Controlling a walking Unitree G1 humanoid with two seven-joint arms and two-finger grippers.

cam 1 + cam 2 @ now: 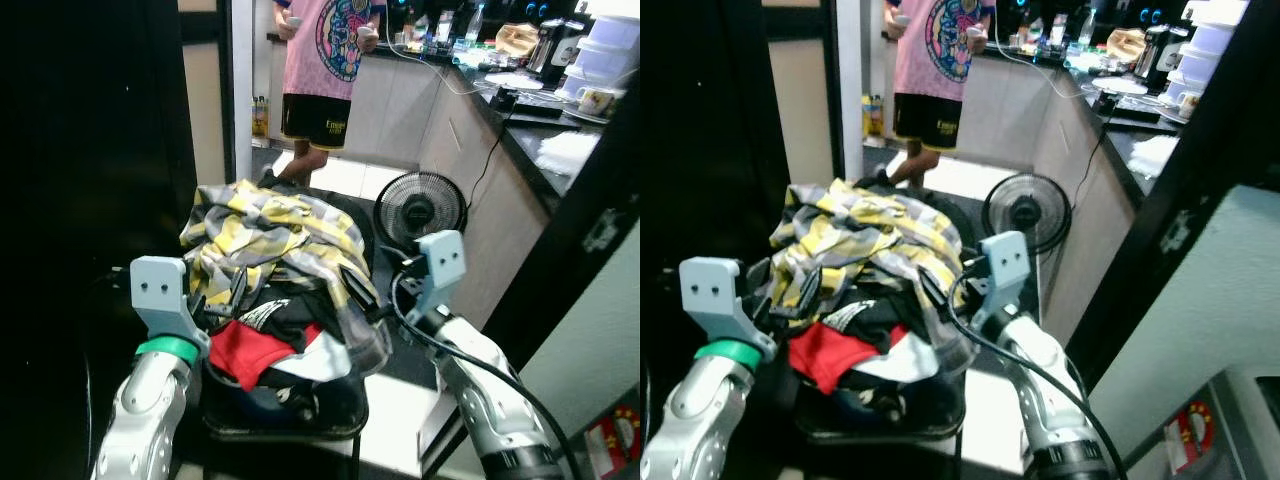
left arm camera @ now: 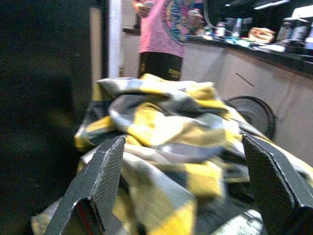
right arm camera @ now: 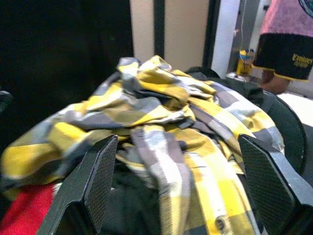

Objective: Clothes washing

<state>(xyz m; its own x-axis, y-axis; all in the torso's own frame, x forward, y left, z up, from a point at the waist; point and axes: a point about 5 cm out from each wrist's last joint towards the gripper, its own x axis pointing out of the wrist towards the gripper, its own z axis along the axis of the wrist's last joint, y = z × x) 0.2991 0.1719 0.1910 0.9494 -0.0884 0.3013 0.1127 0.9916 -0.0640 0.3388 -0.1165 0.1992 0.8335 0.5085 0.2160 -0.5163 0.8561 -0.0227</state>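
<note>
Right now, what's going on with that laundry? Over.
Left gripper and right gripper open, flanking the basket. Plaid shirt heaped on top, red garment below. Fan and a person ahead.

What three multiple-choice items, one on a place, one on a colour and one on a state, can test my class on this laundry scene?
1. Where does the round black floor fan stand?
A. on the dark kitchen counter
B. on the floor beside the pale cabinets
C. inside the basket

2. What colour is the garment under the yellow and grey checked shirt, at the near side of the heaped dark laundry basket?
A. red
B. green
C. purple

3. How do the left gripper and right gripper stand?
A. both shut on cloth
B. one shut
C. both open

Answers: 1 B, it stands low against the cabinets; 2 A, the red cloth peeks out there; 3 C, each wrist view shows fingers spread wide apart.
</note>
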